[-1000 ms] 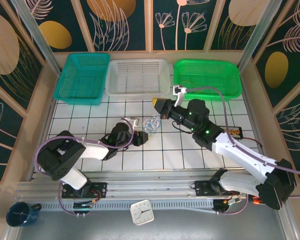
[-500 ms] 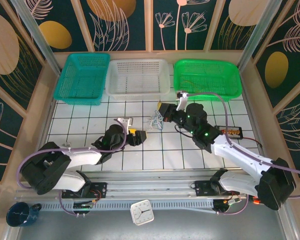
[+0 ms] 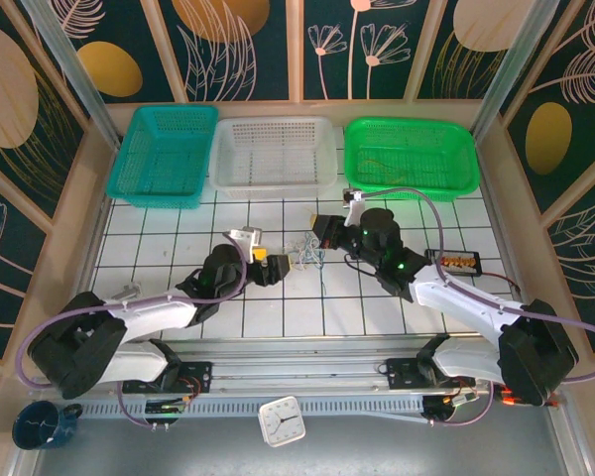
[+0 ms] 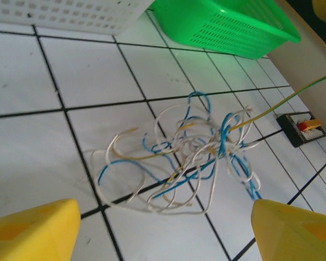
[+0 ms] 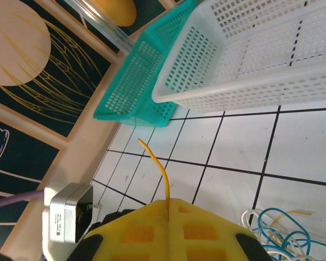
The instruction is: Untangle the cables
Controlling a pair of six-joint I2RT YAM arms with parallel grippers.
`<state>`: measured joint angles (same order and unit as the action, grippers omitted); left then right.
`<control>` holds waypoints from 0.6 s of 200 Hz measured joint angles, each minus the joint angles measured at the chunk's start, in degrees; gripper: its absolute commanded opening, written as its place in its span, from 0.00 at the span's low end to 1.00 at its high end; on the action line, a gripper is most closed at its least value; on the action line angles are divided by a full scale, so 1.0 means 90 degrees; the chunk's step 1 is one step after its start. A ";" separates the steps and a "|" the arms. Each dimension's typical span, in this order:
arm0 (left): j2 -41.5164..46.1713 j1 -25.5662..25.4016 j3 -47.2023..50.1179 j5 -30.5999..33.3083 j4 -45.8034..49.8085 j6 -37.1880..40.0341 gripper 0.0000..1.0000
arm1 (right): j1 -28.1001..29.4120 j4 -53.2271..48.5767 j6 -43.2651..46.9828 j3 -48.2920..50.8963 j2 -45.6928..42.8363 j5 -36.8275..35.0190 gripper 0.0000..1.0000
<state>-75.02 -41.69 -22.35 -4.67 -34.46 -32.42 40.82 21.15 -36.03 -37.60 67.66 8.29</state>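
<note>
**Presently: one strand pinched, knot lying between two grippers**

1. Cables (image 4: pixel 190 152). A loose knot of blue, whitish and yellowish wire. It lies flat on the tiled table (image 3: pixel 178 248) near the middle, in front of the white basket (image 3: pixel 273 154) and the green basket (image 3: pixel 410 157), and in neither of them. The two grippers flank it.

2. Yellow wire (image 4: pixel 282 103). A single strand that leaves the knot and rises clear of the tiles toward the right arm. It runs nearly straight, so it is judged to be under a light pull. In the right wrist view its free end curls up past the pads.

3. Right gripper (image 5: pixel 168 209). The jaws are closed on the yellow wire, just beside the far right of the knot. The hold is judged to be for drawing one strand out while the rest lies under its own weight.

4. Left gripper (image 4: pixel 163 239). The jaws are spread wide and carry nothing. It sits low over the tiles on the near left side of the knot, pointed straight at it. It is judged to be placed to pin the bundle or take a second strand, giving the pull something to work against.

5. Teal basket (image 3: pixel 164 154). It stands in a row with the other two along the far edge, well apart from the work.

6. Hazard, judged. Nothing anchors the knot yet, so it may lift whole with the strand.
</note>
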 measured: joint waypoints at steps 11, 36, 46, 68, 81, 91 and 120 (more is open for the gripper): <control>-0.0189 0.0000 -0.0189 -0.0083 -0.0007 0.0092 0.80 | 0.0002 0.0017 -0.0017 0.0002 0.0000 0.0053 0.00; -0.0690 0.0000 -0.0593 -0.0265 -0.0017 0.0265 0.78 | 0.0044 0.0075 -0.0046 0.0007 0.0000 0.0100 0.00; -0.0872 -0.0012 -0.0719 -0.0304 -0.0029 0.0313 0.78 | 0.0080 0.0100 -0.0063 0.0007 0.0000 0.0114 0.00; -0.1234 -0.0063 -0.0996 -0.0437 -0.0056 0.0435 0.77 | 0.0206 0.0134 -0.0068 0.0007 0.0000 0.0136 0.00; -0.1399 -0.0107 -0.1112 -0.0493 -0.0100 0.0478 0.76 | 0.0279 0.0138 -0.0070 0.0007 0.0000 0.0134 0.00; -0.1525 -0.0136 -0.1195 -0.0517 -0.0155 0.0510 0.76 | 0.0321 0.0155 -0.0087 0.0007 0.0002 0.0136 0.00; -0.1790 -0.0168 -0.1362 -0.0578 -0.0296 0.0549 0.65 | 0.0493 0.0204 -0.0119 0.0007 0.0002 0.0129 0.00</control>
<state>-91.13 -43.20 -34.61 -9.87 -37.12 -27.49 45.25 22.98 -37.10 -37.54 67.68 9.45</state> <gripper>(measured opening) 0.700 0.052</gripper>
